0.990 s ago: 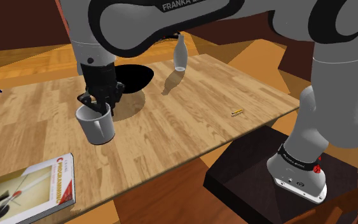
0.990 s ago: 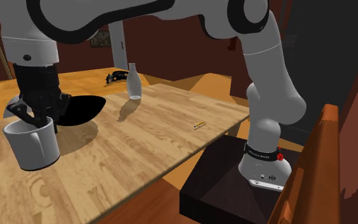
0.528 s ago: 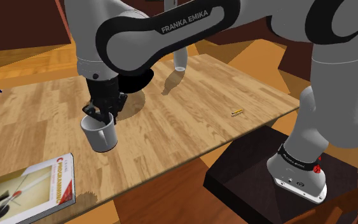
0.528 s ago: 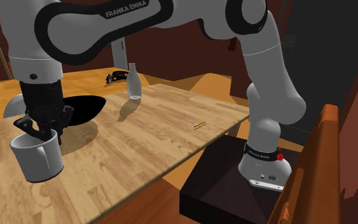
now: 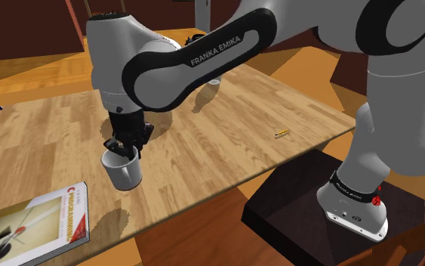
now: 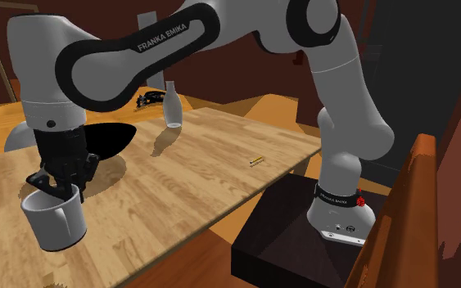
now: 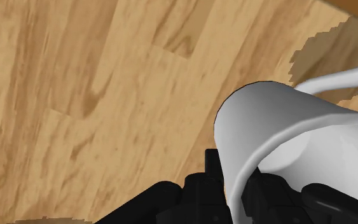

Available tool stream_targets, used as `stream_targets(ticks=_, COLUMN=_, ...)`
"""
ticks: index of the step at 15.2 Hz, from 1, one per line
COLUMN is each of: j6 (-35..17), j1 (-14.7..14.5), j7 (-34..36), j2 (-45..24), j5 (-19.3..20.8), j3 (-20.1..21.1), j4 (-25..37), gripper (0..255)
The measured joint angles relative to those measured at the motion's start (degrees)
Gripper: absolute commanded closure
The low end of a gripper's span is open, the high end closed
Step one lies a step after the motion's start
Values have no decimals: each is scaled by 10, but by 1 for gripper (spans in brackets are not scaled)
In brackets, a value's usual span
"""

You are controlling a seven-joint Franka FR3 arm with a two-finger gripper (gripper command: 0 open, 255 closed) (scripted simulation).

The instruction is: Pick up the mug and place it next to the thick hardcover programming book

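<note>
The gripper [image 5: 124, 149] was closed on the rim of the white mug [image 5: 124, 174], with one finger inside and one outside. It held the mug upright, a little above the table [image 5: 226, 128]. The mug hung near the table's front edge, on the shoulder view's right of the book [image 5: 37, 223] and apart from it. The arm [image 5: 220, 47] carried the words "FRANKA EMIKA". The book's cover had red writing that said "PROGRAMMING".
</note>
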State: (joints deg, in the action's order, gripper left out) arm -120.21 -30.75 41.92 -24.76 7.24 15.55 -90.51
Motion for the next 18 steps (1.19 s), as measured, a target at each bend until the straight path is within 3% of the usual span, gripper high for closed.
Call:
stream_targets(ticks=8, j6=-53, j1=-2, j7=5, j2=-22, j5=8, j3=-4, j4=-32, gripper=255)
stream_targets(ticks=15, j6=-58, j1=-1, j7=6, j2=-24, j5=9, j3=-5, j4=-35, gripper=255)
stream_targets(ticks=16, j6=-58, j1=-2, j7=6, j2=-24, j5=9, j3=-5, j4=-35, gripper=0)
stream_targets(ticks=18, j6=-59, j1=-2, j7=6, j2=-24, j5=9, j3=-5, j4=-35, gripper=0)
